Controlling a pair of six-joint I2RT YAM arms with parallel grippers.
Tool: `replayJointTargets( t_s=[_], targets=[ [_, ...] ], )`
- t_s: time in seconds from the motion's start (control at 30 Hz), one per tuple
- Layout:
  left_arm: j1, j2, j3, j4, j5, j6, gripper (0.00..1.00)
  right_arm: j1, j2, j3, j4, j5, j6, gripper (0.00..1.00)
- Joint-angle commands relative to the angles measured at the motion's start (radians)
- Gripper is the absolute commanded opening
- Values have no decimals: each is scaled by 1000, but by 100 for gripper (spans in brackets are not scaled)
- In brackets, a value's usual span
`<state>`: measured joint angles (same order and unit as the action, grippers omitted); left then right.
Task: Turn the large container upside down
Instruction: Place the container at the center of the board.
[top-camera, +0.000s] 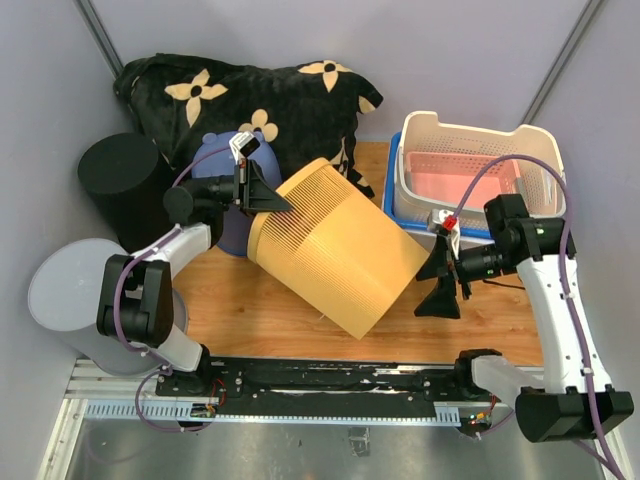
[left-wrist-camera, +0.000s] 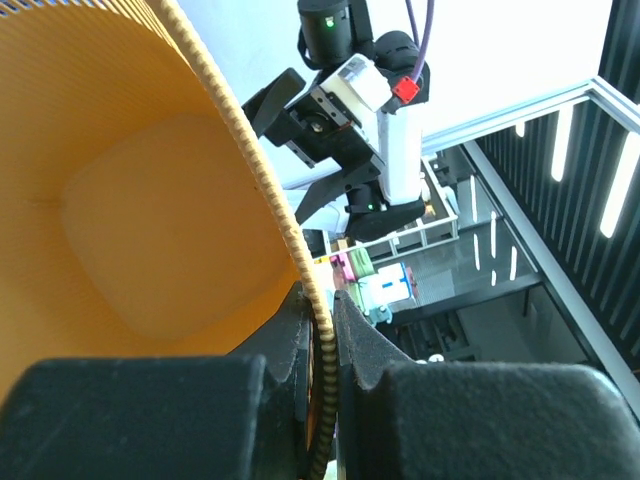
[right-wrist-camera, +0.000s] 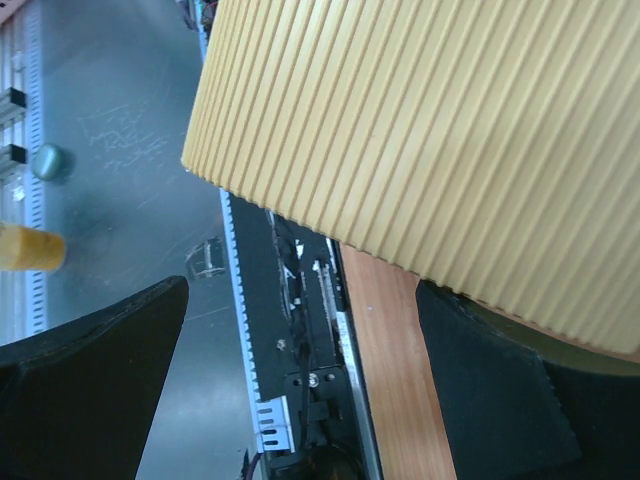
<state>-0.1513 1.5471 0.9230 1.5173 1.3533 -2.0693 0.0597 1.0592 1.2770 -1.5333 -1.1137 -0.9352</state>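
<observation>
Part of one blue bin (top-camera: 213, 158) hides behind the yellow container (top-camera: 335, 245).

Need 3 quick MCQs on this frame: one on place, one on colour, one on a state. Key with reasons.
1. Where does the white basket sit?
A) right rear of the table
B) left front corner
C) centre front

2. What colour is the large ribbed container?
A) blue
B) yellow
C) green

3. How do the fingers of the left gripper stand?
A) wide open, clear of everything
B) shut on the container's rim
C) out of every view

Key:
1 A: the top view shows it far right at the back.
2 B: it is yellow in all three views.
3 B: the left wrist view shows both fingers pinching the rim.
</observation>
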Motion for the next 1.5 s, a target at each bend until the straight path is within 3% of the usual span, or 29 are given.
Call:
replayJointTargets(
  t_s=[0.0,0.27,0.53,0.7,1.0,1.2,1.47],
  targets=[
    [-8,-23,3,248,-72,-51,0,61,34,-15,-22,-108,-32,100],
    [-8,-14,-109,253,29,-13,0,64,77,110,-16,-157,-7,100],
    [-9,4,-291,263,179,120,0,67,114,251,-43,-180,5,100],
    [-10,21,-345,265,218,162,0,107,139,308,-65,-135,16,100],
    [33,75,-338,268,266,209,0,281,-20,95,-64,275,27,100],
    [105,133,-301,268,234,204,0,330,-109,-43,-67,277,30,100],
    [110,147,-281,267,217,187,0,446,-99,-118,-40,270,11,100]
  ],
)
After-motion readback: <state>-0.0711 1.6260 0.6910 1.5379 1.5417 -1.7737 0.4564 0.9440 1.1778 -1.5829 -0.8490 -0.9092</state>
